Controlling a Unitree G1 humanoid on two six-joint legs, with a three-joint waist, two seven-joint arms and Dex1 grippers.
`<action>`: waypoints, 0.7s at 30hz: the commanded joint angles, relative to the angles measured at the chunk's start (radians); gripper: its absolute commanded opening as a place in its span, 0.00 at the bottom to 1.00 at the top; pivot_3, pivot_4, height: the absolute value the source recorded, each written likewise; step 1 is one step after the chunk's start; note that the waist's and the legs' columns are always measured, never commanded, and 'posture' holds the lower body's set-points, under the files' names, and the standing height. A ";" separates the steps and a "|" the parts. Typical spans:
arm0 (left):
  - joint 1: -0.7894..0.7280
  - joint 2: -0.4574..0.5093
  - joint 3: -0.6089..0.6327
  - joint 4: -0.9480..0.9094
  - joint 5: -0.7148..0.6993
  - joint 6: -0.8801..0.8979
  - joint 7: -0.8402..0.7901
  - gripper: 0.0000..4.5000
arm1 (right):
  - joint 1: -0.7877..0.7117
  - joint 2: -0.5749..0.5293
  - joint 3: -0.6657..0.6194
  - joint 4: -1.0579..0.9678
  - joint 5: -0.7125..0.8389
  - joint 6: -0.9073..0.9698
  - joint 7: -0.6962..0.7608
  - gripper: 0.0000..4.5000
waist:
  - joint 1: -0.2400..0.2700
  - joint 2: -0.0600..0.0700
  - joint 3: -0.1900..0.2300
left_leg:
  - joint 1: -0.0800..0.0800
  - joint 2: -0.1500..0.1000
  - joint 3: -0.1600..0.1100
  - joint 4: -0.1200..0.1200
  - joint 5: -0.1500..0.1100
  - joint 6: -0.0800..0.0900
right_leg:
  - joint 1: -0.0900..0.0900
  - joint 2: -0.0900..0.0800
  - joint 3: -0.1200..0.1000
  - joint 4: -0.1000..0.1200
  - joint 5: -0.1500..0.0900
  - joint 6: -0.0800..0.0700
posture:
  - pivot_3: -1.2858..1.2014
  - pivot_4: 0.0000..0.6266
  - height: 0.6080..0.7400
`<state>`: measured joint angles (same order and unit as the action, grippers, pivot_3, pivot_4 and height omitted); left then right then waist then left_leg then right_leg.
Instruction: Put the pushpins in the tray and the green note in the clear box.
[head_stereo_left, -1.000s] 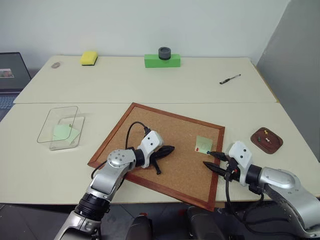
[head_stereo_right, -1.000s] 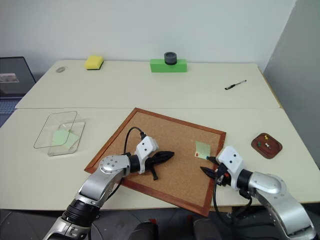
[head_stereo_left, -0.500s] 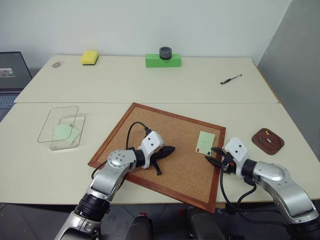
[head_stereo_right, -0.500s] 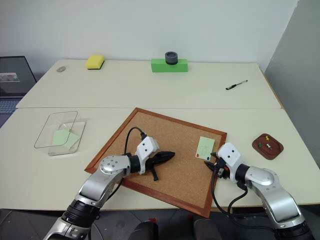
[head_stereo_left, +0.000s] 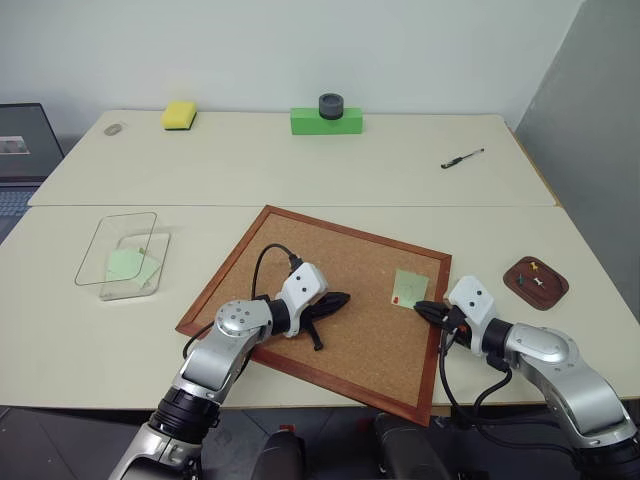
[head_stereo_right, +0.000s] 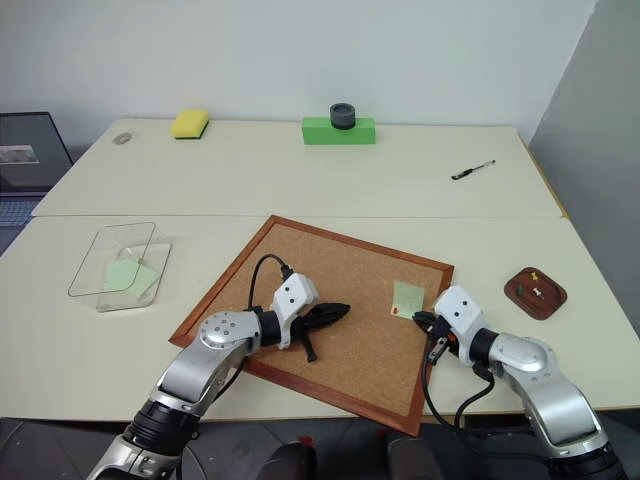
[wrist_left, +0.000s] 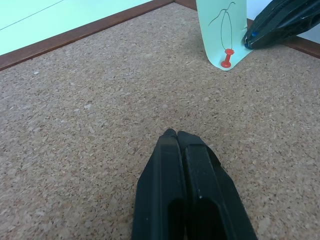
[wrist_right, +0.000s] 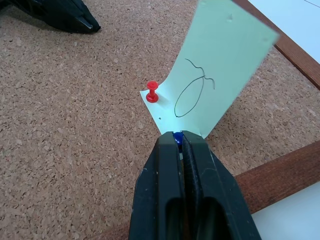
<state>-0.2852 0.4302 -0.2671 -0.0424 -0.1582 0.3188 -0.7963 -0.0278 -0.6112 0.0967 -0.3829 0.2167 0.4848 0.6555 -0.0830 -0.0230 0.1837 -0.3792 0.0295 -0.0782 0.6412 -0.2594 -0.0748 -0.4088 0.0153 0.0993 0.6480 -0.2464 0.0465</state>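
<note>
The right end effector (wrist_right: 178, 138) has closed on the blue pushpin (wrist_right: 177, 136) (it stood open).

Cork board (head_stereo_left: 330, 290) sits centre of the near tabletop (head_stereo_left: 90, 330), turned corner-on. Note (head_stereo_left: 409, 288) lies on the board near its right corner, two pushpins at its near edge: one (wrist_right: 152, 91) stuck in one corner, the other (wrist_right: 177, 138) at the adjoining corner, between the closed jaws of the right gripper (wrist_right: 181, 142). Left gripper (head_stereo_left: 343, 297) rests on the board's middle, left of the note, well apart. Tray (head_stereo_left: 535, 281) right of the board, with pins in it. Clear box (head_stereo_left: 118, 256) left of the board, a slip inside. Far tabletop: sponge (head_stereo_left: 179, 115) left, block (head_stereo_left: 326, 121) centre with a roll (head_stereo_left: 330, 105) on top, pen (head_stereo_left: 461, 158) right.
</note>
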 joint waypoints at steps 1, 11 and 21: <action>0.037 0.021 -0.015 0.045 0.032 0.034 0.003 0.00 | -0.005 -0.003 -0.020 -0.020 -0.001 -0.050 0.013 0.02 | 0.000 0.000 0.000 | 0.000 0.000 0.000 0.000 0.000 0.000 | 0.000 0.000 0.000 0.000 0.000 0.001 | 0.52 0.24 1.00; 0.026 0.019 -0.023 0.058 0.043 0.024 0.003 0.00 | -0.036 0.002 -0.068 -0.114 0.046 -0.055 0.023 0.02 | 0.000 0.000 0.000 | 0.000 0.000 0.000 0.000 0.000 0.000 | 0.000 0.000 0.000 0.000 0.002 0.003 | 0.52 0.24 1.00; 0.027 0.020 -0.029 0.062 0.046 0.018 -0.001 0.00 | 0.008 -0.021 -0.173 -0.190 0.093 -0.005 0.001 0.02 | 0.001 0.000 -0.001 | 0.000 0.000 0.000 0.000 0.000 0.000 | 0.001 0.000 0.000 0.000 0.002 0.003 | 0.52 0.24 1.00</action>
<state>-0.2914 0.4310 -0.2716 -0.0347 -0.1541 0.3125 -0.7968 -0.0335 -0.6143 0.0081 -0.5160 0.2825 0.4687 0.6722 -0.0819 -0.0230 0.1832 -0.3791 0.0294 -0.0785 0.6416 -0.2594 -0.0748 -0.4081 0.0153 0.0993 0.6484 -0.2445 0.0497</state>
